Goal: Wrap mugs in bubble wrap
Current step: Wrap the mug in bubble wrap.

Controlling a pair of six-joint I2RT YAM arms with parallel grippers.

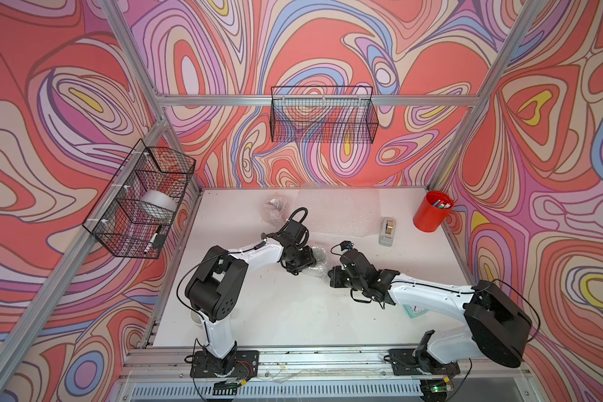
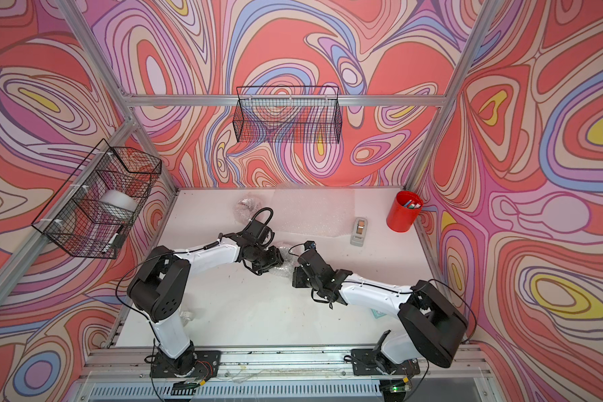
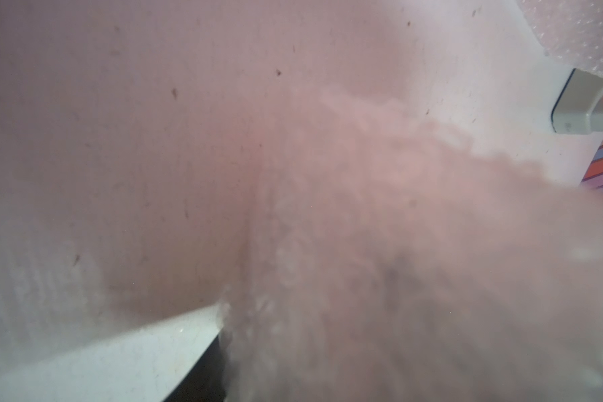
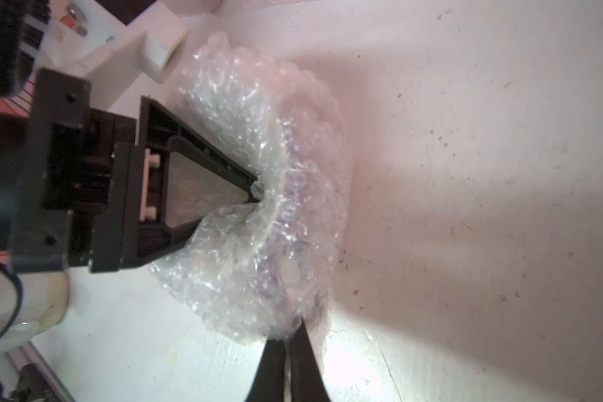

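wrapping is well under way in the middle of the desk (image 1: pixel 275 313): a crumpled bubble wrap bundle (image 4: pixel 258 149) lies there between the two arms. a curved rim shows faintly through the plastic, so i judge a mug (image 4: pixel 276 209) is inside, probably the clear glass one, though the wrap hides too much to be sure. the left pincer (image 4: pixel 254 189) sits with its tips sunk into the bundle from one side, jaws partly apart and plastic bunched at the tips. whether it truly clamps anything i cannot tell, and its own camera sees only blurred wrap. the right pincer (image 4: pixel 289 335) meets the bundle from the opposite side, jaws pressed together on a loose edge of the wrap

a second wrapped bundle (image 1: pixel 275 205) sits at the back of the desk beside a flat bubble wrap sheet (image 1: pixel 342 212), with a tape dispenser (image 1: pixel 387 231) and a red pen cup (image 1: pixel 432 210) further toward the right arm's side. a white mug (image 4: pixel 42 296) stands bare near the left arm's base, so i'd put the task a bit past halfway

the step in hand looks like closing the loose flap. the next move calls for drawing that edge snug over the mug while the left pincer steadies it, gently, since thin plastic can slip or tear and the bundle could roll
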